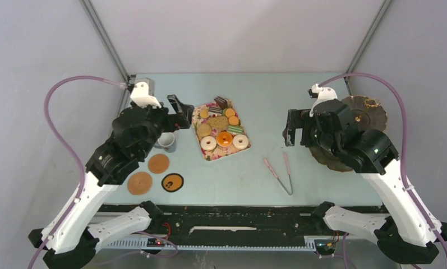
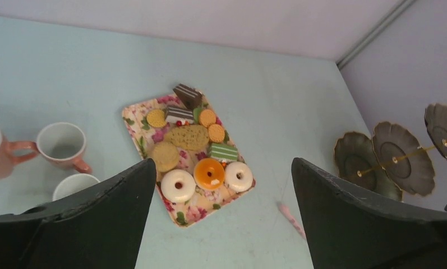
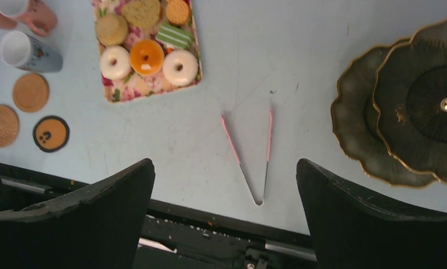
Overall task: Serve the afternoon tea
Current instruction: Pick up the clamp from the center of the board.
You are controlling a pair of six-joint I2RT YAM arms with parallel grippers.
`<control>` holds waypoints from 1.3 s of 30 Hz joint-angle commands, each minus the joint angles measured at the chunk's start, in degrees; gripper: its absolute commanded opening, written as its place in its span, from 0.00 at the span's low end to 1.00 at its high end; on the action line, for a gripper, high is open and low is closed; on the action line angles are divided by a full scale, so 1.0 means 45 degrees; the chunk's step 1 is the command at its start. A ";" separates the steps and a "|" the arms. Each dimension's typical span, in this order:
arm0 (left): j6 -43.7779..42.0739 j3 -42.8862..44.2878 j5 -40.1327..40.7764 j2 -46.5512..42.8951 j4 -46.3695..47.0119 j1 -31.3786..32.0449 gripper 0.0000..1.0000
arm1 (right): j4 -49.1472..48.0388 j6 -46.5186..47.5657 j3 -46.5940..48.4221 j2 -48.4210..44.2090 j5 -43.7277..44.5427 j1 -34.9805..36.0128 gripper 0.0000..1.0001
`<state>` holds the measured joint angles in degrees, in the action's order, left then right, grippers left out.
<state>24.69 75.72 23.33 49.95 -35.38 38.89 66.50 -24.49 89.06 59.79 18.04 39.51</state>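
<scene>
The treats lie on a floral tray point(image 1: 211, 157): two white donuts point(image 1: 208, 143), an orange donut point(image 1: 225, 138), biscuits, macarons and cake slices point(image 1: 221, 102). A grey mug point(image 1: 166, 141) stands left of the tray. In the left wrist view two pink-orange mugs point(image 2: 64, 144) stand beside the grey mug point(image 2: 75, 185). Three round coasters point(image 1: 159, 163) lie in front of the mugs. The dark three-tier stand point(image 1: 372, 112) is at the right, partly behind my right arm. My left gripper point(image 1: 181, 112) is open and empty above the tray's left edge. My right gripper point(image 1: 291, 129) is open and empty, left of the stand.
Pink tongs point(image 1: 281, 172) lie spread open on the table between the tray and the stand, and show in the right wrist view point(image 3: 268, 131). The table's black front rail point(image 1: 226, 216) runs along the near edge. Grey walls close in the back and sides.
</scene>
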 commanded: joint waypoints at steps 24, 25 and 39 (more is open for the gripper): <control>0.3606 -0.2245 -0.1980 0.0062 -0.0071 0.0592 0.98 | -0.4342 -0.4709 -0.9309 0.3298 0.1589 -0.0367 0.85; 0.3614 -0.2270 -0.2021 0.0058 -0.0069 0.0587 1.00 | -0.4633 -0.4640 -0.9540 0.3254 0.1449 -0.0570 0.82; 0.3468 -0.2092 -0.3531 0.1253 0.0466 0.0608 0.96 | -0.8038 -0.2724 -1.1021 0.4536 -0.0030 -0.1426 0.40</control>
<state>40.07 65.19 10.83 53.84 -35.16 41.36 36.67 -39.68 39.83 78.52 19.88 33.26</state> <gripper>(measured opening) 0.963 0.469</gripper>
